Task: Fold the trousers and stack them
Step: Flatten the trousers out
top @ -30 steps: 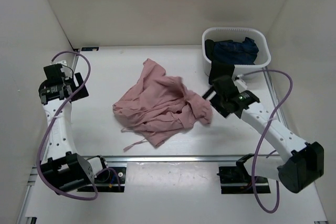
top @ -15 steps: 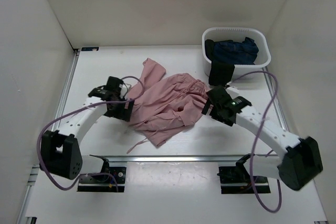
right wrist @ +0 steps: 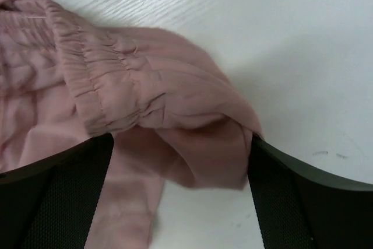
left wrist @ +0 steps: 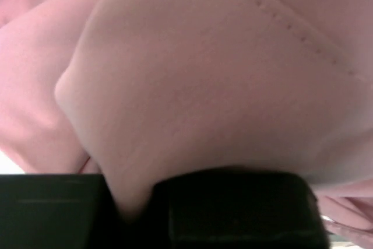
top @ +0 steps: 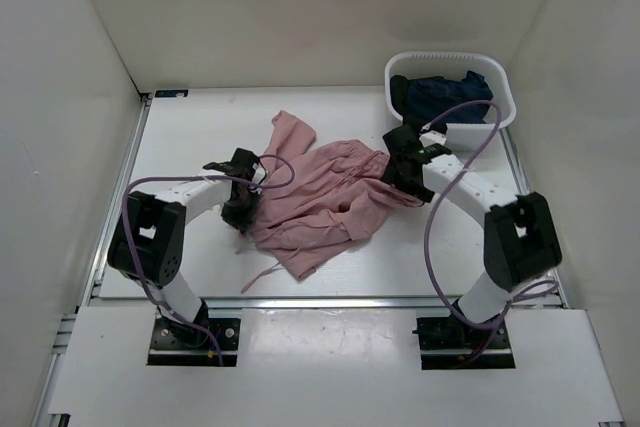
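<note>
Before pulling anything, mind the drawstring [top: 255,277] trailing off the side of the trousers [top: 320,197] farthest from the basket [top: 505,97]; easy to snag. Trousers: crumpled heap on the table [top: 190,137], left of and nearer than the basket, nothing folded yet. Step in hand, by my read: take two opposite ends and spread flat. Left gripper [top: 238,209] at the heap edge away from the basket, clamped narrow on a fold, cloth bulging out past the jaws; probably more than one layer caught, so test with a small lift first. Right gripper [top: 400,169] at the heap edge just short of the basket, jaws wide, straddling the gathered waistband [right wrist: 99,86], gripping nothing. Close on the elastic band itself, not the loose flap beneath. Then raise both ends together and draw apart, low and slow; thin cloth, apt to slip. Watch the purple cable [top: 470,112] looping by the basket. Leave the navy garment [top: 440,97] inside alone. No brand, label or legible writing in view
</note>
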Controlling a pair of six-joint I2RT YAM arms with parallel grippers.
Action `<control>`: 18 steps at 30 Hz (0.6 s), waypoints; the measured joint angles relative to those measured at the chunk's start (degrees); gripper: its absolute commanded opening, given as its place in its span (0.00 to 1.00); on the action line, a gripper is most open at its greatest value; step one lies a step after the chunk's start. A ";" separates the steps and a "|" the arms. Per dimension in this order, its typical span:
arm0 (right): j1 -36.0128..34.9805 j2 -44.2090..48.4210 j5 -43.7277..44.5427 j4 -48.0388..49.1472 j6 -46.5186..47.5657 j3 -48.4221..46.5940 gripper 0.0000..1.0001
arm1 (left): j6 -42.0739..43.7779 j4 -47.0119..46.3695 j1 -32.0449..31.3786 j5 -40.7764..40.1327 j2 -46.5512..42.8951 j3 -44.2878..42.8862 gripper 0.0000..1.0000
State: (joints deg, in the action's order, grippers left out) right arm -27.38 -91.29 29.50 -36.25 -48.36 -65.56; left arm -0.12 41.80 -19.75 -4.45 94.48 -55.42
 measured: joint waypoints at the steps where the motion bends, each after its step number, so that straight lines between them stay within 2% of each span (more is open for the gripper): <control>1: 0.68 -2.38 0.00 0.15 0.76 -0.98 0.53 | 0.17 -0.17 0.02 0.46 0.31 -0.17 0.14; 2: 1.33 -4.63 -0.11 0.33 1.27 -1.42 0.15 | 0.24 -0.35 0.04 0.70 0.48 -0.22 0.14; 3: 1.68 -6.01 -0.20 0.24 1.57 -1.40 0.01 | 0.20 -0.35 0.17 0.61 0.52 -0.22 0.14; 6: 2.49 -7.50 -1.79 0.44 2.01 0.46 0.00 | 0.20 -0.24 1.68 -0.63 -0.70 -0.22 0.14; 10: 0.39 0.04 -7.17 1.53 3.63 3.87 0.00 | 0.31 0.72 9.01 -4.55 -7.65 -3.50 0.14; 15: -12.59 16.24 -12.24 3.43 3.82 1.33 0.00 | 0.26 -0.61 20.74 -9.40 -17.88 -19.71 0.14; 18: -19.41 24.70 -13.05 5.05 1.07 -1.11 0.00 | 0.24 -2.84 22.43 -10.43 -21.79 -28.37 0.14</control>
State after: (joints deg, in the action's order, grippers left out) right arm -46.78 -66.59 16.45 -31.20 -47.29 -66.67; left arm 0.12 38.96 2.68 -14.87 72.69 -83.79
